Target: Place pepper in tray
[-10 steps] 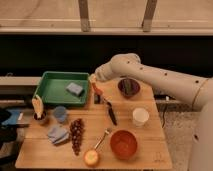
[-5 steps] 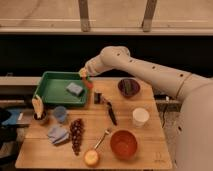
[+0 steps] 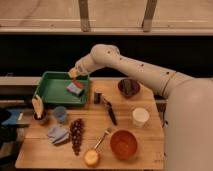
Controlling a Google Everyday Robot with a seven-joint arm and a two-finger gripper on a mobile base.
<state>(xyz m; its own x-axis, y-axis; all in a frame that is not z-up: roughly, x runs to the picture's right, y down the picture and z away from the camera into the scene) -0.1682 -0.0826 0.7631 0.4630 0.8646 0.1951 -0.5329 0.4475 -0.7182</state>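
**Entry: pepper carried over tray, release pending**

- Gripper (image 3: 74, 73): upper left of centre, hanging over the right inner part of the tray (image 3: 50, 89). Closed around a small orange item, judged to be the pepper (image 3: 73, 73), held clear of the tray floor; placed there, by judgement, so that letting go drops it inside the rim.
- Blue-grey sponge-like block (image 3: 75, 89): lies in the tray just below the gripper.
- Arm (image 3: 135, 67): enters from the right edge, runs up-left across the table (image 3: 140, 100), bends at a rounded joint top centre, then angles down-left to the wrist.
- Also on table: grape bunch (image 3: 76, 134), orange bowl (image 3: 123, 144), dark bowl (image 3: 129, 87), white cup (image 3: 140, 116).
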